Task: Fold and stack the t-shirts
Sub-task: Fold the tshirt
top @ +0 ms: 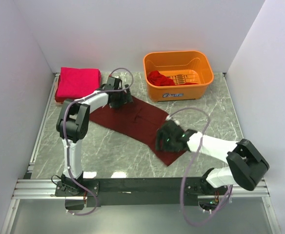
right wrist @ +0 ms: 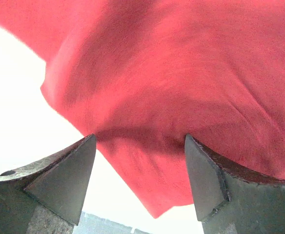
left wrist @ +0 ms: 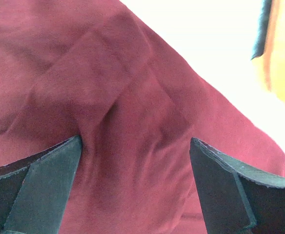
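Dk maroon tee (top: 137, 122), pink-red tee (top: 77, 83), red tee (top: 159, 78), orange basket (top: 201, 87), grey-veined marble table (top: 108, 151).

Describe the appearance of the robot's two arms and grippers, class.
The left arm and right arm have white links and bulky black joints, with mauve cables looping alongside. The left gripper and right gripper carry dark wedge-shaped fingers.

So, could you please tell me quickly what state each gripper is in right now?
Left gripper: open, over the maroon shirt, holding nothing.
Right gripper: open, at that shirt's edge, holding nothing.
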`<state>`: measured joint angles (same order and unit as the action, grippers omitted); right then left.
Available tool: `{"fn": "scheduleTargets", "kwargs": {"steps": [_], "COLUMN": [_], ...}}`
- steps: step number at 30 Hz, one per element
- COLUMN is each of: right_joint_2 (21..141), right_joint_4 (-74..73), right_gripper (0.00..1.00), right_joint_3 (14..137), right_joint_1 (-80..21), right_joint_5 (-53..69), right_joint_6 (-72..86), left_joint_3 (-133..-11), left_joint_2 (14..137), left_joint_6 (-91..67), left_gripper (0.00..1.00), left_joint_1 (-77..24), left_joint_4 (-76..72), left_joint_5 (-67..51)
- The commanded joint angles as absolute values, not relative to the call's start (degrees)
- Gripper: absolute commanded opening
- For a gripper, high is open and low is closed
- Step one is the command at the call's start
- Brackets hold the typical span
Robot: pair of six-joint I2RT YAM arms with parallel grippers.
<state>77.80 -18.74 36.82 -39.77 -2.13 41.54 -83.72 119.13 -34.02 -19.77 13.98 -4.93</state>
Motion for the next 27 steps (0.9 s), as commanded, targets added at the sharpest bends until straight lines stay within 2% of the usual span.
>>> {"fn": "scheduleTargets", "kwargs": {"steps": [1, 3, 7, 11, 12, 14, 17, 20, 23, 27], "right_joint_2": [77.0, 78.6, 84.5, 90.2, 92.2, 94.9, 96.6, 95.6, 92.3, 86.1], "right_joint_4": [-23.4, -22.0, -20.0, -18.9, -18.5, -19.6, -22.8, -23.6, -26.6, -28.5], "right_gripper": [0.80, 0.85, 0.86, 0.87, 0.86, 0.77, 0.77, 0.79, 0.81, 0.81], "right_joint_3": [35.1, 36.3, 44.4, 51.6, 53.9, 56.3, 58.8, 57.6, 58.9, 59.9], "right_joint_1": [-49.1, -52.6, -60.0, -62.8, -63.2, -64.5, -65.6, -65.7, -65.4, -60.8], "right_joint_5": [9.9, 15.0, 18.2, 23.4, 26.0, 27.0, 27.4, 27.9, 20.3, 16.5], "right_joint_6": [44.0, 41.3, 35.3, 30.1, 29.4, 27.0, 25.6, 25.7, 25.2, 25.4], "left_joint_3": [-89.0, -94.9, -105.1, -118.2, -119.9, -123.2, -126.0, -120.3, -107.6, -98.9], "left_joint_2": [125.9, 129.9, 136.6, 143.8, 144.7, 146.6, 147.7, 144.2, 136.4, 127.2], "left_joint_6": [-28.8, -27.8, -26.4, -25.1, -24.7, -24.1, -23.5, -23.9, -24.2, -24.5], "left_gripper": [0.99, 0.99, 1.00, 0.99, 1.00, 0.99, 1.00, 1.00, 0.99, 0.99], "left_joint_1": [-20.7, -20.8, -20.7, -20.0, -19.6, -18.3, -17.1, -17.7, -19.1, -19.7], "left_joint_4": [18.5, 21.4, 25.8, 29.5, 30.6, 30.8, 31.6, 28.7, 21.9, 18.3], "left_joint_5": [-7.1, -6.8, -4.5, -2.7, -2.9, -5.2, -13.5, -14.8, -15.3, -12.7]}}
